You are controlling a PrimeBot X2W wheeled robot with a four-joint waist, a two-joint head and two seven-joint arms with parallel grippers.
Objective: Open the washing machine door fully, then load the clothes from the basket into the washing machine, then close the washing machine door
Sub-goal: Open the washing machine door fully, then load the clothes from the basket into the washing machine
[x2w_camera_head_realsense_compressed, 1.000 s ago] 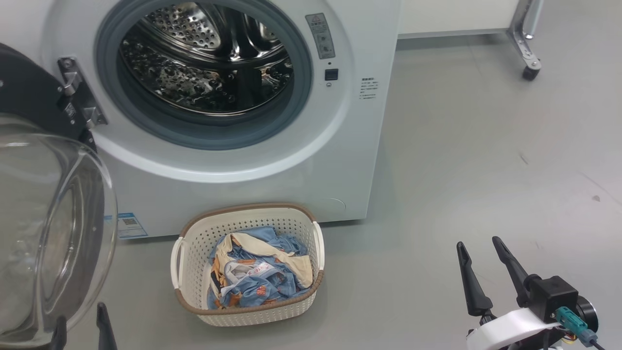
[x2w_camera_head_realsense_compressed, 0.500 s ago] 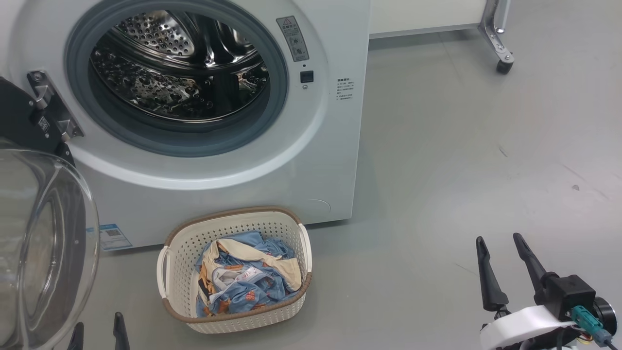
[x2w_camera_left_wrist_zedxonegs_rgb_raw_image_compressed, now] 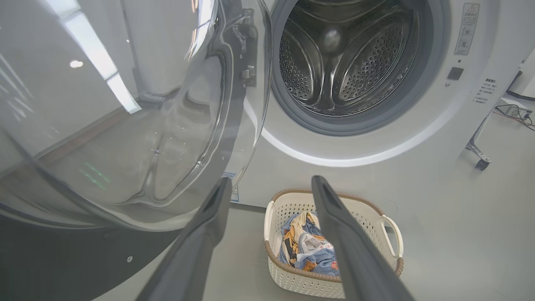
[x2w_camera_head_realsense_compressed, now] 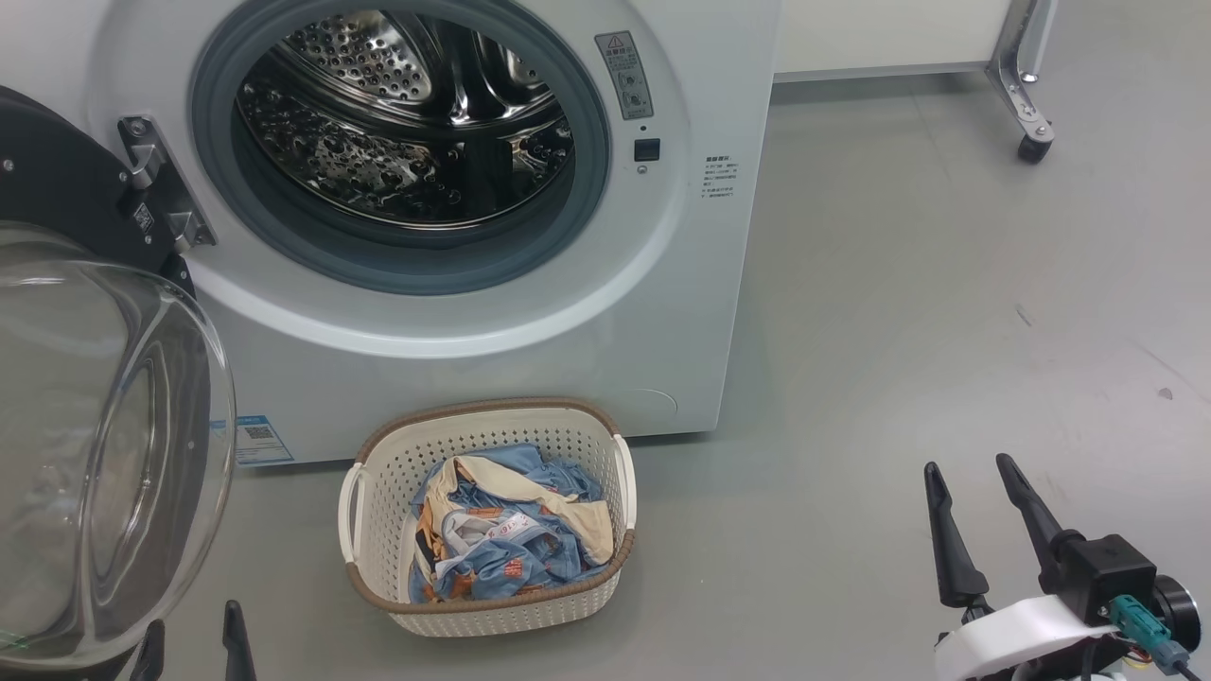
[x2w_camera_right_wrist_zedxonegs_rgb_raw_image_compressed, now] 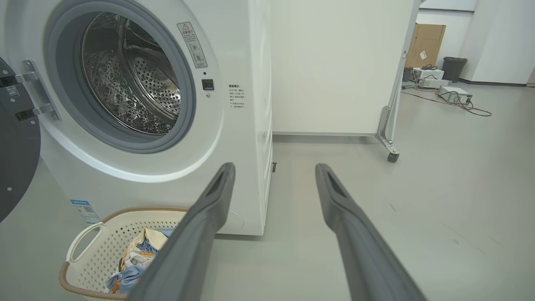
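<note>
The basket [x2w_camera_head_realsense_compressed: 383, 492] stood on the floor just before the washing machine [x2w_camera_head_realsense_compressed: 662, 312], holding the crumpled blue-and-cream clothes [x2w_camera_head_realsense_compressed: 511, 553]; the door [x2w_camera_head_realsense_compressed: 104, 454] hung open. The left end effector [x2w_camera_head_realsense_compressed: 192, 629] and right end effector [x2w_camera_head_realsense_compressed: 967, 468] gaped wide.

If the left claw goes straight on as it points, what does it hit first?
Likely the washing machine, its white front below the opening; the left claw has one finger close by the washing machine door.
</note>
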